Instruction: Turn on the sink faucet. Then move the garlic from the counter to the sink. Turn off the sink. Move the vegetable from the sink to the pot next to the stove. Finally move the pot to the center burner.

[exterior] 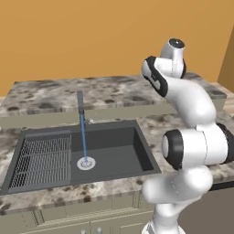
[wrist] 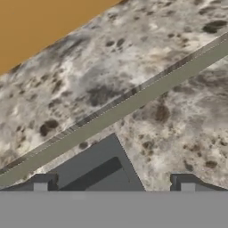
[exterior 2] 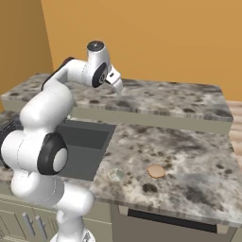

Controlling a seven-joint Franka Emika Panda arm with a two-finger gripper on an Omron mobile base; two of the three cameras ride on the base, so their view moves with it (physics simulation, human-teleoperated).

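Water runs in a thin blue stream from the sink faucet (exterior: 80, 103) onto the round silver drain (exterior: 86, 162) of the dark sink (exterior: 114, 146). The garlic (exterior 2: 115, 174), a small pale bulb, lies on the speckled counter (exterior 2: 189, 156) close to the sink's right rim (exterior 2: 101, 156). My gripper (exterior 2: 117, 86) hangs high above the sink's back right corner, open and empty. In the hand view the gripper (wrist: 113, 185) has its two dark fingertips (wrist: 42, 182) wide apart over a corner of the sink (wrist: 95, 167).
A wire grid rack (exterior: 43, 160) fills the sink's left half. A flat round tan object (exterior 2: 156, 171) lies on the counter right of the garlic. A raised back counter ledge (exterior 2: 156, 101) runs behind the sink, with an orange wall beyond.
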